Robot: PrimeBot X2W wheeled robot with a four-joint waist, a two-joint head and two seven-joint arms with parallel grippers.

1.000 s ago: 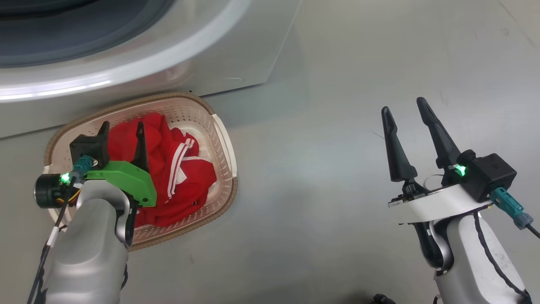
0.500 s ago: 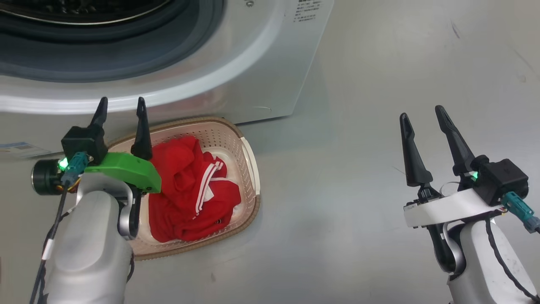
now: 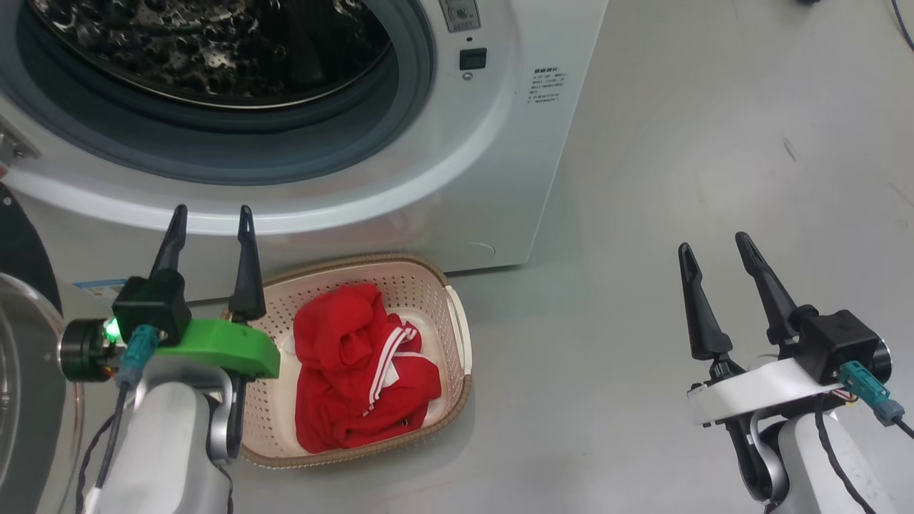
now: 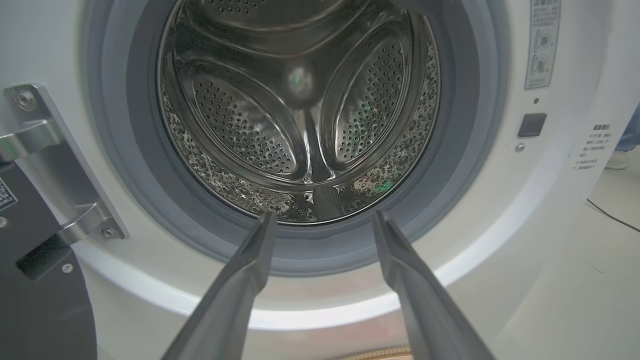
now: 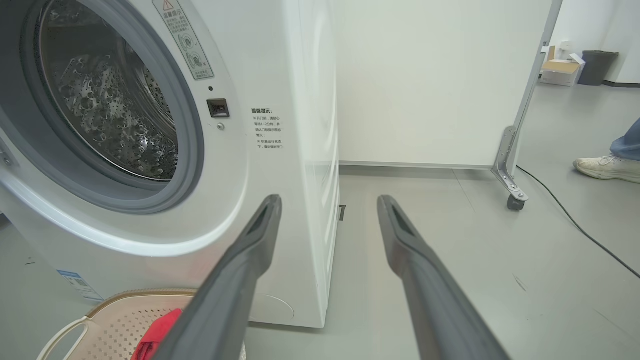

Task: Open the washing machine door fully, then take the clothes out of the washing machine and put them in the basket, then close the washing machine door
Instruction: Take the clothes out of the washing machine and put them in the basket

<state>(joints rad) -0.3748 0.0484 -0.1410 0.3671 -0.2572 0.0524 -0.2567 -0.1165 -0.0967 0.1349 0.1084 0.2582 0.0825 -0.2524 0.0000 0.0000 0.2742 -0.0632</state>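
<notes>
Red clothes lie heaped in the basket on the floor before the washing machine, just right of the left gripper, whose fingers stand apart, holding nothing. The right gripper, likewise spread, hangs well off to the right. The washing machine door, cut by the left edge, seems swung wide.

left gripper spread, empty, right gripper likewise
</notes>
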